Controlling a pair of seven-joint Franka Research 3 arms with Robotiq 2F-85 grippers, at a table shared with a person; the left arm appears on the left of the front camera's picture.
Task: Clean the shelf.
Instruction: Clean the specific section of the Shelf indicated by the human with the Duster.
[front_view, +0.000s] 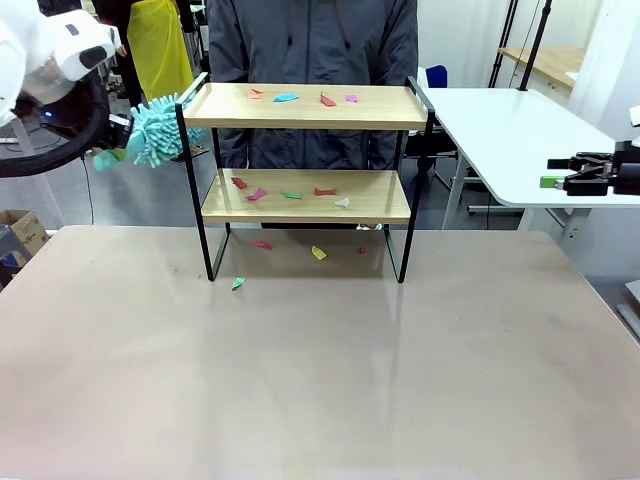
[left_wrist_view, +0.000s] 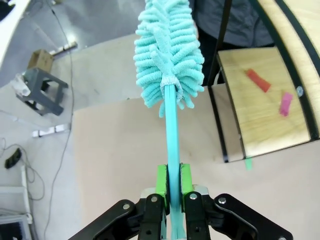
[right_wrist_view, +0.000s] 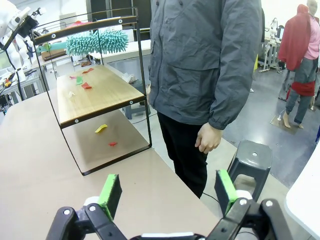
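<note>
Showing the surface (front_view: 300, 400) carrying the shelf (front_view: 380, 108) on its far half, within reach of both arms. Pinching the teal duster (front_view: 155, 130) by its handle in the left tool (left_wrist_view: 171, 180), pads pressed tight for control, fluffy head hovering just beside the top board's left end rail, likely lining up a sweep. Holding the right tool (right_wrist_view: 169, 192) spread, empty, well apart. Awaiting removal: coloured paper scraps (front_view: 286, 97) littering both boards.
</note>
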